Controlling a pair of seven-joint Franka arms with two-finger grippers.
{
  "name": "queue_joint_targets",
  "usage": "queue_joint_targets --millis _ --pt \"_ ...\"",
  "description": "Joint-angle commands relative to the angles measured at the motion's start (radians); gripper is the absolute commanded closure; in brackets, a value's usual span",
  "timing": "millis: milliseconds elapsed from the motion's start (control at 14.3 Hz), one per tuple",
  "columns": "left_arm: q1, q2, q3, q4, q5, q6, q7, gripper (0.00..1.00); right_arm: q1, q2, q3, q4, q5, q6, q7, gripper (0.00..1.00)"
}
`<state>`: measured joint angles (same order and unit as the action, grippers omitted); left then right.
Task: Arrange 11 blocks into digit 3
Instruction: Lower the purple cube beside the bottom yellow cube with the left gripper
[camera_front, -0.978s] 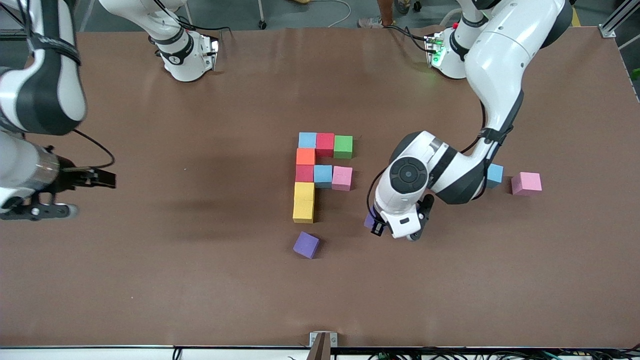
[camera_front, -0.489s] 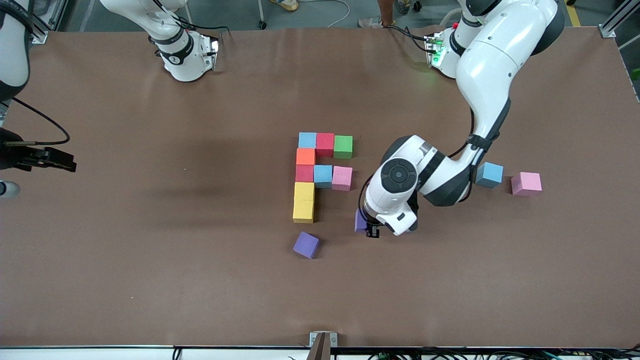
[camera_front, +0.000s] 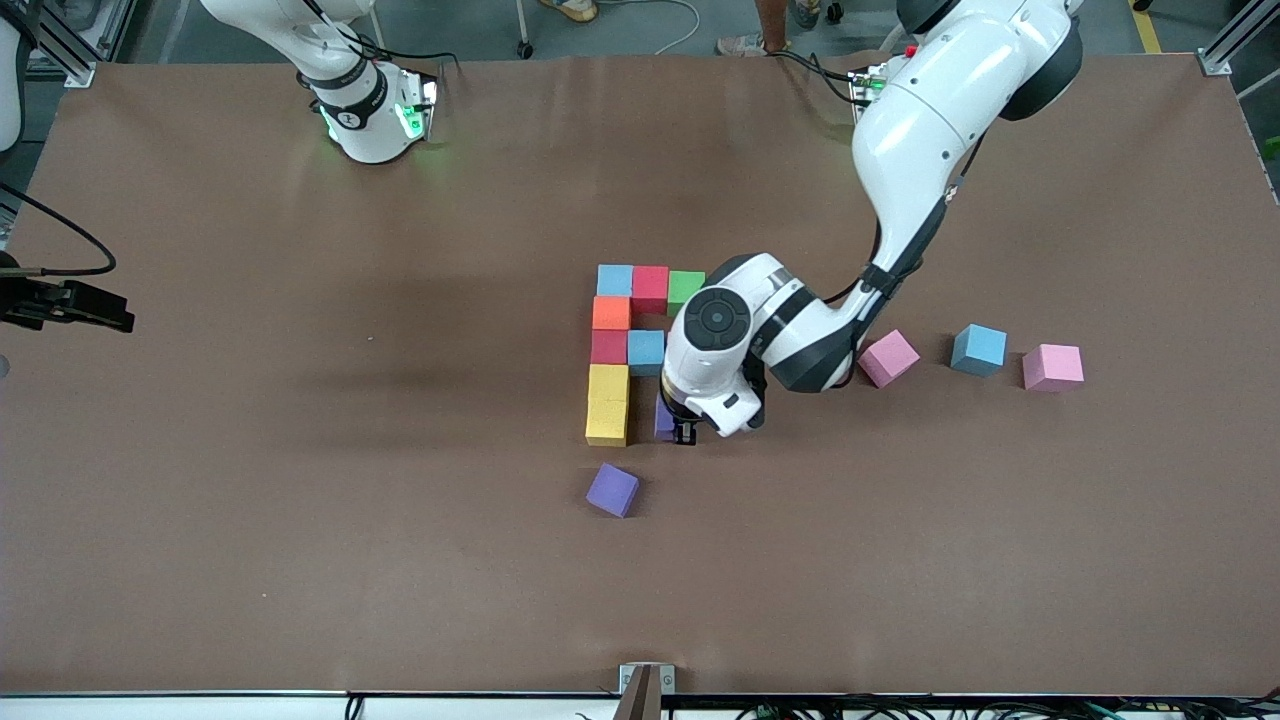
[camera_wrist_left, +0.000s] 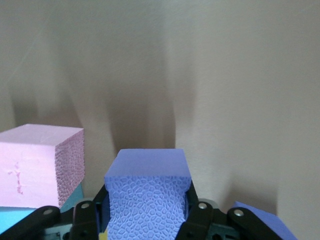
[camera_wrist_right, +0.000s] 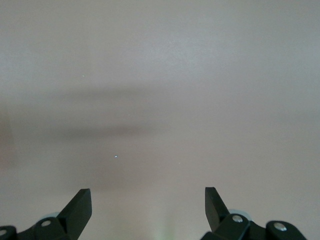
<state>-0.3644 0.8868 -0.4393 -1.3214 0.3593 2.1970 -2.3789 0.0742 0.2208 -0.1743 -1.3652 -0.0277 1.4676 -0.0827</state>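
The blocks of the partial digit 3 lie mid-table: a top bar of light blue, red and green, then a column of orange, red and two yellow. A light blue block sits beside the lower red. My left gripper is shut on a purple block, held low beside the lower yellow block. The left wrist view shows it between my fingers, with the figure's pink block close by. My right gripper is open and empty over the table's edge.
A loose purple block lies nearer the front camera than the figure, and shows in the left wrist view. A tilted pink block, a light blue block and another pink block lie toward the left arm's end.
My left gripper has carried the purple block sideways to the figure, beside the yellow blocks. The arm's shift uncovered the tilted pink block. My right arm has drawn back toward the table's edge.
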Motion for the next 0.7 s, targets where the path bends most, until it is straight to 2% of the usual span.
queue_joint_targets --millis 0,419,489,629 --pt "-0.033 0.015 0.034 0.016 -0.014 0.024 -0.061 0.73 0.013 0.002 0.012 0.012 0.011 -0.03 0.008 0.0" --pt "-0.053 0.046 0.039 0.033 -0.011 0.061 -0.06 0.73 0.004 -0.007 0.013 -0.002 0.058 -0.053 0.011 0.0" --pt "-0.071 0.047 0.057 0.034 -0.011 0.066 -0.056 0.73 0.004 -0.012 0.015 -0.005 0.057 -0.05 0.009 0.0" --pt "-0.112 0.058 0.096 0.048 -0.013 0.067 -0.052 0.73 -0.036 -0.014 0.059 -0.005 0.057 -0.044 0.008 0.0"
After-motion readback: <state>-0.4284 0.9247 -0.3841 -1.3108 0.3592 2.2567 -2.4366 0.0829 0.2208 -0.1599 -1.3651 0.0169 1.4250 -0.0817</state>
